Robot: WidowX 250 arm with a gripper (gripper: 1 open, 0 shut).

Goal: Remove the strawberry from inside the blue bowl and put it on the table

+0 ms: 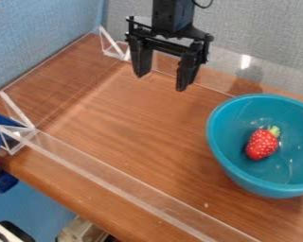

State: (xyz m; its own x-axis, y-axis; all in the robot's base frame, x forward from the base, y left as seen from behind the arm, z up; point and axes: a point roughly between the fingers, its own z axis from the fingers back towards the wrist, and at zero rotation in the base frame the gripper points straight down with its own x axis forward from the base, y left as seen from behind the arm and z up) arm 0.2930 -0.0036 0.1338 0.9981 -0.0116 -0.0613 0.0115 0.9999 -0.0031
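A teal-blue bowl (258, 146) sits at the right side of the wood-grain table (129, 123). Inside it lies a small red strawberry (263, 143) with a green leafy top, resting near the middle of the bowl's floor. My gripper (166, 72) hangs above the back middle of the table, pointing down, well to the upper left of the bowl. Its two black fingers (140, 62) stand apart with nothing between them. It touches neither the bowl nor the strawberry.
Low clear acrylic walls (79, 165) edge the tabletop along the front left and the back. A blue panel (41, 28) rises behind the left rear. Bare wood spreads left of the bowl.
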